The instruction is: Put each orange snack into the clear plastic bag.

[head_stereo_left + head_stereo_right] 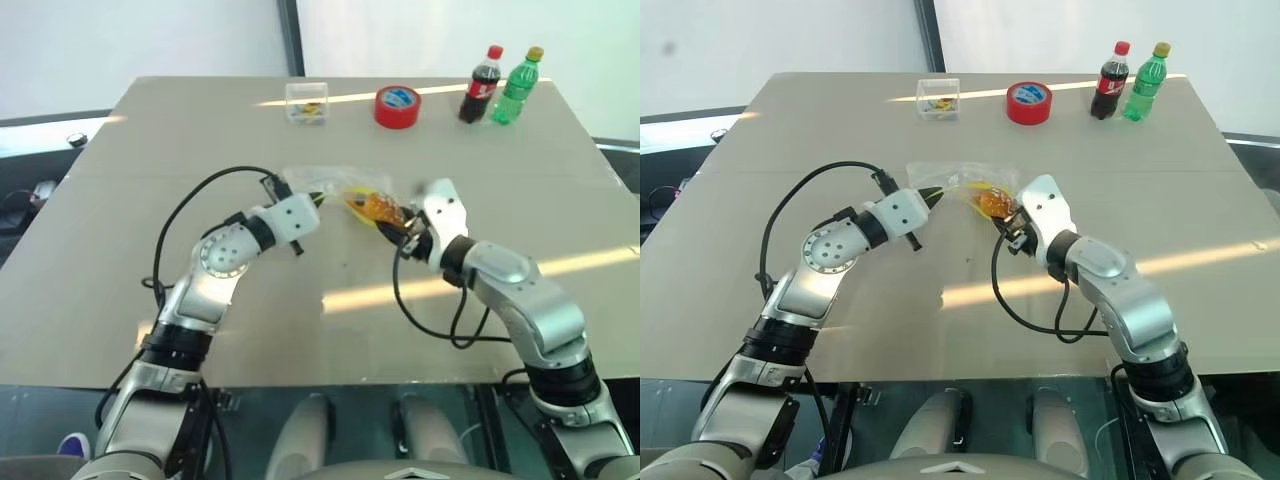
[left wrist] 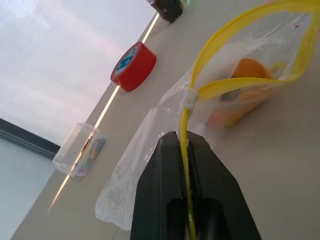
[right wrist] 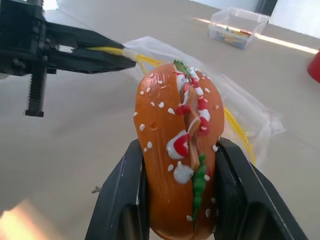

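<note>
The orange snack (image 3: 177, 150), a glossy bun dotted with white and striped red and green, is clamped upright between the two fingers of the right hand (image 3: 177, 210), just right of the clear plastic bag (image 1: 965, 185) near the middle of the bench (image 1: 790, 130). It points at the bag's mouth, so dropping it in looks like the step in hand. The left hand (image 2: 185, 150) is clenched on the bag's yellow strip (image 2: 186, 125), pinching one end so the strip bows apart and the mouth stays open toward the snack. No other orange piece lies inside the bag. Along the far edge stand a small clear box (image 1: 305, 102), a red tape roll (image 1: 397, 106) and two bottles (image 1: 500, 85), well apart from the work.
</note>
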`<state>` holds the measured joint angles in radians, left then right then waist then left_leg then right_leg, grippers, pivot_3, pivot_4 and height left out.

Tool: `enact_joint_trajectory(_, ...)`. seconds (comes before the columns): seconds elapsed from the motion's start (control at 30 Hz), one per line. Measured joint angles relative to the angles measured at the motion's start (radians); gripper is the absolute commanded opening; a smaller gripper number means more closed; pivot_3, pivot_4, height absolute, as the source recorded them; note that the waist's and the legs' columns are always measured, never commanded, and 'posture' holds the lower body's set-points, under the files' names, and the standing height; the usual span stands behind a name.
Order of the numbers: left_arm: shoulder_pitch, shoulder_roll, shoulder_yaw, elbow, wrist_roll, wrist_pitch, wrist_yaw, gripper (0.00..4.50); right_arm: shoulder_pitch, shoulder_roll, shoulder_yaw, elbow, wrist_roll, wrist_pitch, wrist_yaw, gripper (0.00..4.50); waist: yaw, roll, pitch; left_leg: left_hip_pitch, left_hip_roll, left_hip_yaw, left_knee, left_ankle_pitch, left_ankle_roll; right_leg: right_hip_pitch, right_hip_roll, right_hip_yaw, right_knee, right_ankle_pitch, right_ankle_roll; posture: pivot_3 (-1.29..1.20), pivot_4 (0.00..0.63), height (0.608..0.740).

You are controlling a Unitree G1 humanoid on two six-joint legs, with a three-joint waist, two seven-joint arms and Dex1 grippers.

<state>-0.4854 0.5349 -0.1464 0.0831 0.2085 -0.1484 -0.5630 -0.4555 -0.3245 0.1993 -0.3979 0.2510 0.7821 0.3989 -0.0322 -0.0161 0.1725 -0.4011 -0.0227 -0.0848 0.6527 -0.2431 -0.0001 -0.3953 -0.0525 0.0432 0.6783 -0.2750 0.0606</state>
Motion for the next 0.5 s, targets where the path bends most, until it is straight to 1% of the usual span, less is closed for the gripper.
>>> enact_joint_trajectory(0.17,0.030,-0.002,0.002,-0.046,-0.048,-0.040,-0.024,0.00,-0.026,0.026,0.036,0.115,-0.033,-0.014,0.006,1.44,-0.004,0.000,0.000,0.000,0.000,0.000,0.000,0.000,0.000,-0.001,0.000,0.000,0.000,0.000,0.000,0.00,0.150,0.740)
enact_joint_trajectory(0.37,0.070,0.030,0.002,-0.099,-0.086,-0.107,-0.073,0.00,-0.083,0.039,0.079,0.234,-0.111,-0.110,0.012,1.44,-0.008,0.000,0.000,0.000,0.000,0.000,-0.001,0.000,0.000,-0.001,0.000,0.000,0.000,0.000,0.000,0.00,0.150,0.740)
enact_joint_trajectory(0.5,0.110,0.052,-0.004,-0.103,-0.090,-0.142,-0.099,0.00,-0.117,0.121,0.067,0.315,-0.119,-0.150,0.005,1.44,-0.011,0.001,0.000,0.001,0.000,0.001,-0.001,0.000,0.000,-0.001,0.001,0.001,0.000,0.000,0.000,0.00,0.150,0.740)
